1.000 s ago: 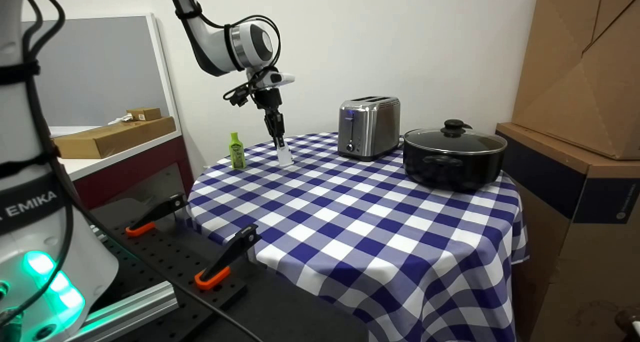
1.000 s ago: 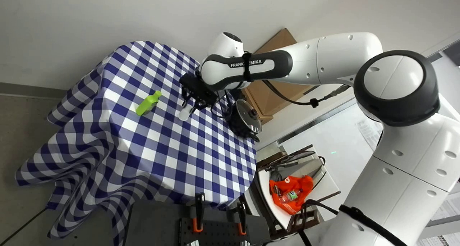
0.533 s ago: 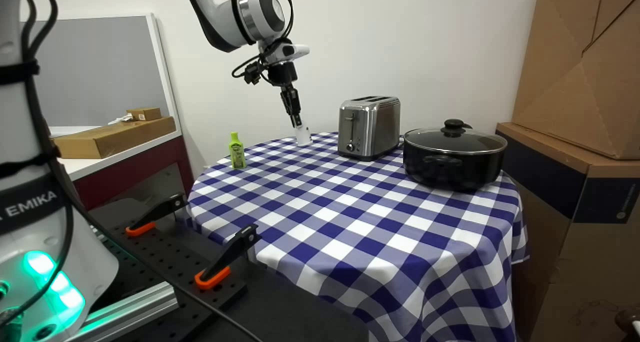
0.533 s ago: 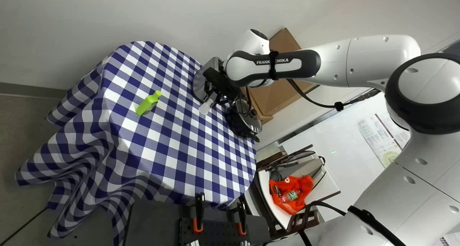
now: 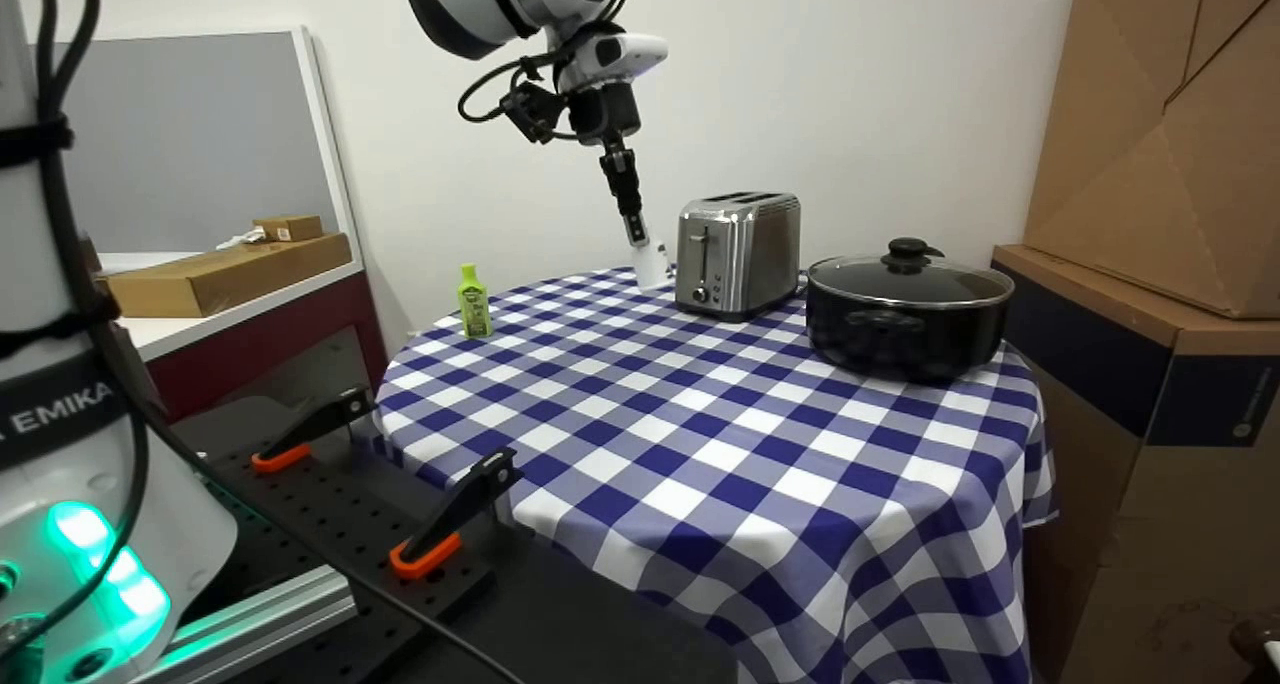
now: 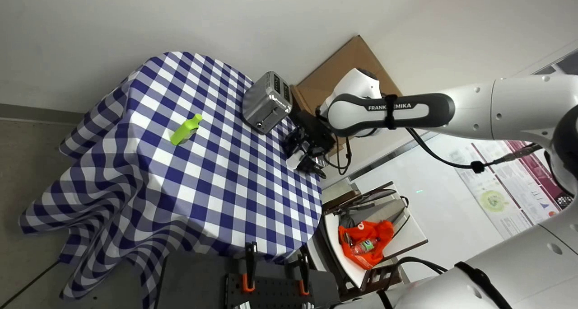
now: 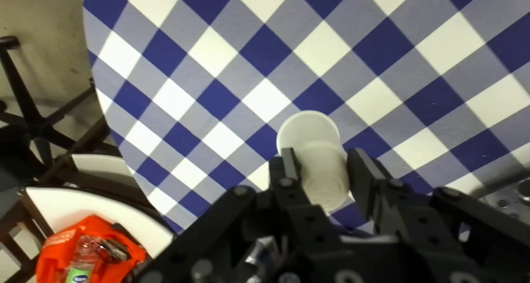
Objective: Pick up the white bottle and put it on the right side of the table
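The white bottle [image 5: 651,267] is held in my gripper [image 5: 637,228], tilted slightly, and appears to be above the tablecloth. In an exterior view it overlaps the left edge of the toaster. In an exterior view the bottle [image 6: 294,161] shows near the pot, partly covered by the gripper [image 6: 301,152]. In the wrist view the bottle [image 7: 311,130] stands between both fingers of the gripper [image 7: 319,157], which are shut on it. Its lower part points away toward the cloth. The table [image 5: 640,429] has a blue and white checked cloth.
A green bottle [image 5: 474,306] stands at the table's far left in an exterior view. A silver toaster [image 5: 738,259] and a black lidded pot [image 5: 905,314] stand on the table. The pot is mostly hidden by the arm in an exterior view. Cardboard boxes [image 5: 1130,414] flank the table.
My gripper has carried the white bottle away from the green bottle, toward the toaster. It has risen off the cloth. The toaster is now uncovered in an exterior view.
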`<state>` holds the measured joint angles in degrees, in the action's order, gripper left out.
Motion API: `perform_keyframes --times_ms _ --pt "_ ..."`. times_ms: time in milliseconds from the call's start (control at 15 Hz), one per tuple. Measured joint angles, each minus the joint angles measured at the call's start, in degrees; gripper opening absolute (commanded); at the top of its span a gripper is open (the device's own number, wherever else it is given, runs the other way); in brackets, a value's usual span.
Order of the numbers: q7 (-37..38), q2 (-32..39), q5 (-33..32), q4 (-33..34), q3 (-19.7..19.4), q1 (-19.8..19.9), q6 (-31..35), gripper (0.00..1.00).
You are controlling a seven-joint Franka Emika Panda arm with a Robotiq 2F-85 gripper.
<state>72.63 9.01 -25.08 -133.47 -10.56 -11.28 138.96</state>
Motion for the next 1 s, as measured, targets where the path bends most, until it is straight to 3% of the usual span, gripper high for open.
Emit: perform_keyframes --times_ms 400,1000 --pt "-0.70 -8.81 -0.28 -7.57 0.43 8.67 0.44 0.10" --pt "-10.64 -9.49 1.27 -5.98 0.65 16.43 5.49 0.10"
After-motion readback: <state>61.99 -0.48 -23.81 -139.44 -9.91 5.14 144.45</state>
